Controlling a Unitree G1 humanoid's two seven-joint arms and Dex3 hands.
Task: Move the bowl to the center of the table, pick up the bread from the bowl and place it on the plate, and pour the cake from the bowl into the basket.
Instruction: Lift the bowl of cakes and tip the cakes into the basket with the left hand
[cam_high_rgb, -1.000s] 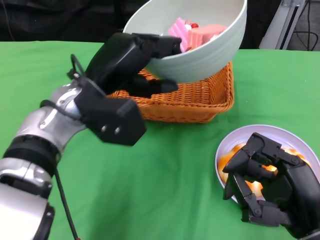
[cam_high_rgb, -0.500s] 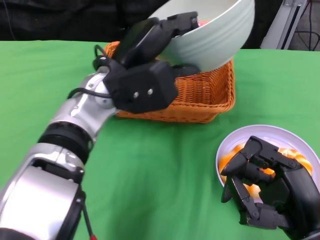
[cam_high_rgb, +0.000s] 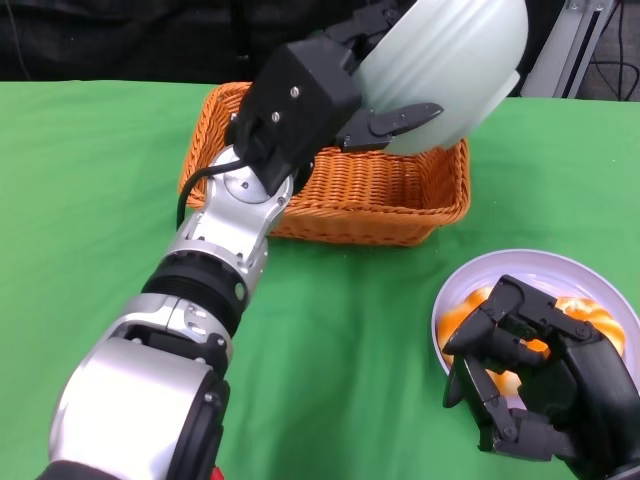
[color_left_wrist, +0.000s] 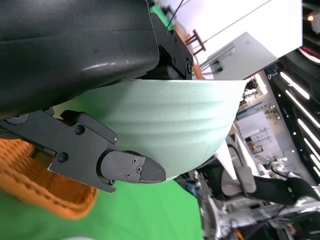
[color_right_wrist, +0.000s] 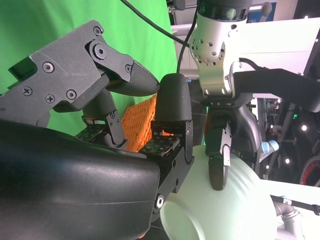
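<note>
bowl (cam_high_rgb: 450, 70) tipped further over basket (cam_high_rgb: 345, 190) | left hand (cam_high_rgb: 330, 85) grips it | cake perhaps hidden

Green-covered table (cam_high_rgb: 330, 350), with an orange wicker basket (cam_high_rgb: 400, 195) and a white plate (cam_high_rgb: 580, 272) on it.

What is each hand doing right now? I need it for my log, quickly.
Left hand: grips the tipped bowl over the basket.
Right hand: curled over the plate; whether it holds the bread cannot be told.
</note>
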